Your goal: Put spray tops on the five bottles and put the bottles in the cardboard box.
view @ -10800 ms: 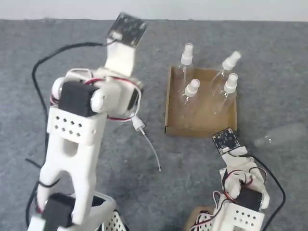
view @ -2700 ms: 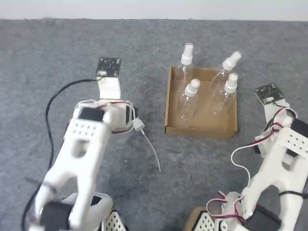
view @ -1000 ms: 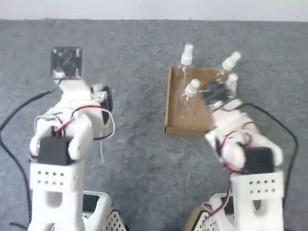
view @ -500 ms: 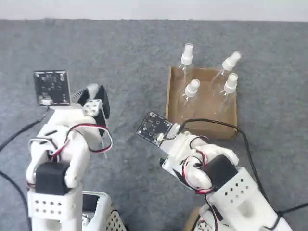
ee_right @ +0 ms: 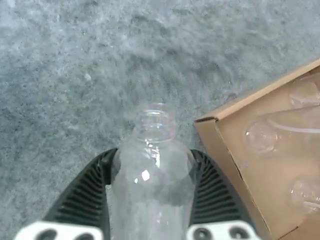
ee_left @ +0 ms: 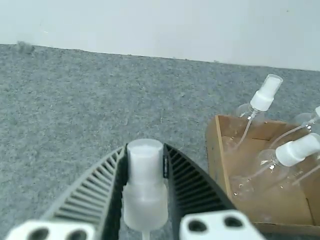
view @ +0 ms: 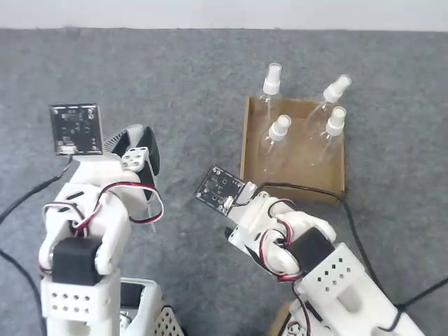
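The right hand (ee_right: 153, 156), clamped on an uncapped clear plastic bottle (ee_right: 152, 187), has swung from the box toward the left hand (ee_left: 145, 150), clamped on a white spray top (ee_left: 145, 190), so I think capping comes next.

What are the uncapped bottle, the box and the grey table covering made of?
Uncapped bottle: likely clear plastic, glossy; the grey covering shows through it, with bright glints. Cardboard box: brown, matte, raw folded edges. Table covering: seemingly grey felt or carpet, with fuzzy, matted fibres.
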`<action>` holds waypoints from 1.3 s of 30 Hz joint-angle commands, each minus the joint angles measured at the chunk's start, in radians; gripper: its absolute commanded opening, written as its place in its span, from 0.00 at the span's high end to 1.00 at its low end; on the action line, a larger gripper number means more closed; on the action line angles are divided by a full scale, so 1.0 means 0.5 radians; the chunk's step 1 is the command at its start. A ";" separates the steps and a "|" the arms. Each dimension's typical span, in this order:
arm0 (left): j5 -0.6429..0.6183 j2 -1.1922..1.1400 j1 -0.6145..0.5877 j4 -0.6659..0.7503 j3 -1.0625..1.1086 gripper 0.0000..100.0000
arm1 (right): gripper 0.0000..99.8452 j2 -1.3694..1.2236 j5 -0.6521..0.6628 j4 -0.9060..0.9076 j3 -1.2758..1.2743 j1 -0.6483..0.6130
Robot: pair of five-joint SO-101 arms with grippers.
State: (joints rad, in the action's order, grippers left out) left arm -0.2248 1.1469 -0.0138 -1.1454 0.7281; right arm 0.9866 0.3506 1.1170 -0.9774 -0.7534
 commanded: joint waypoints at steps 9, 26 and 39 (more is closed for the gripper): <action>-0.028 0.049 -0.009 0.061 -0.183 0.99 | 0.99 0.207 -0.006 -0.115 0.009 -0.014; -0.043 0.043 -0.006 0.319 -0.741 0.99 | 0.99 0.308 -0.021 -1.594 -0.549 -0.293; -0.279 0.046 0.009 0.322 -0.572 0.99 | 0.99 0.308 -0.371 -1.708 -0.635 -0.388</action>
State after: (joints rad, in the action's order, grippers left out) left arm -0.3521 1.1546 -0.0153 -1.0042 0.4457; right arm 1.1139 0.1910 0.2900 -1.3073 -0.9620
